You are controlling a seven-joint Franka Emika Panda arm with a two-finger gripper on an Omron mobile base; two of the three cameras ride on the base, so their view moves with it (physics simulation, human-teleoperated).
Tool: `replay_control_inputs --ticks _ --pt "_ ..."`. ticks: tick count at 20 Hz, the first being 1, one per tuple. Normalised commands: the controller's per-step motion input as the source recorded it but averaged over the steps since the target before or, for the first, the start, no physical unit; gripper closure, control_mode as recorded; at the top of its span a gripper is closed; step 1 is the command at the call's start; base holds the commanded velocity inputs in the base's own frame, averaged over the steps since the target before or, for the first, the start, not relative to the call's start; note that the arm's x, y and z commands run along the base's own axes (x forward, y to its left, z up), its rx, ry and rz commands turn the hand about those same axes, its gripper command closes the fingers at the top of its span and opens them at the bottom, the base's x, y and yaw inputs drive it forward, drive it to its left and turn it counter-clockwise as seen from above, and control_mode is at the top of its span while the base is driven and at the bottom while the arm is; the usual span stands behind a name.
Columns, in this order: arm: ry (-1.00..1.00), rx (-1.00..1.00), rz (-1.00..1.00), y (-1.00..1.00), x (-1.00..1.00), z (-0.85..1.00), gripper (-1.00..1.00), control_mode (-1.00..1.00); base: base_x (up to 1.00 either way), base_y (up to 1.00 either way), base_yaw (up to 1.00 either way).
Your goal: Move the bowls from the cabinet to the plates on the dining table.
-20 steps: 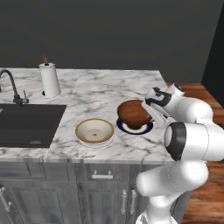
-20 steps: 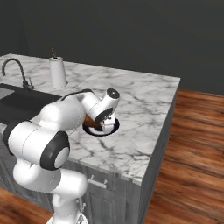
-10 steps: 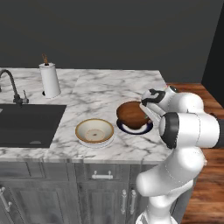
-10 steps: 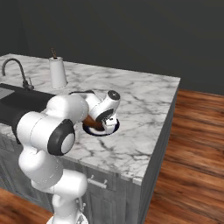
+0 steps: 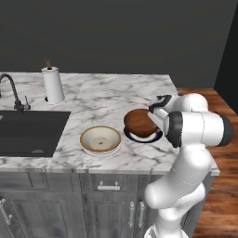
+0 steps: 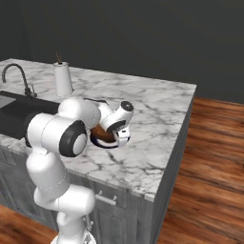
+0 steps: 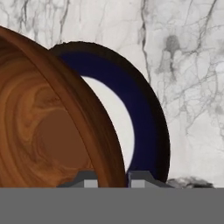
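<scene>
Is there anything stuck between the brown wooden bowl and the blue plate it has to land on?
Nothing visible. The wooden bowl is tilted in the gripper, pinched by its rim, right over the blue plate. The plate's white ring shows bare beneath it. The beige bowl sits off to the side.

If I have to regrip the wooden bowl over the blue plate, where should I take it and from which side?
Take the wooden bowl by its thin rim, one finger inside and one outside, as the gripper pinches it now. Come from the arm's side, over the dark blue plate: the bowl is tilted, so that edge is raised and exposed, while its round body looks too wide for the jaws.
</scene>
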Motion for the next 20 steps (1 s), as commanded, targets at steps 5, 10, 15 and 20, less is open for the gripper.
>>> replay_control_inputs --ticks 5,10,15,20 --pt "0.01 0.00 0.00 -0.04 0.23 -0.20 1.00 -1.00 0.00 0.00 0.00" --pt "0.02 0.00 0.00 -0.02 0.07 -0.14 -1.00 -1.00 0.00 0.00 0.00" --pt "0.00 0.00 0.00 -0.01 -0.15 0.16 -1.00 -1.00 0.00 0.00 0.00" --pt "0.00 0.00 0.00 -0.03 -0.21 0.23 -1.00 -1.00 0.00 0.00 0.00"
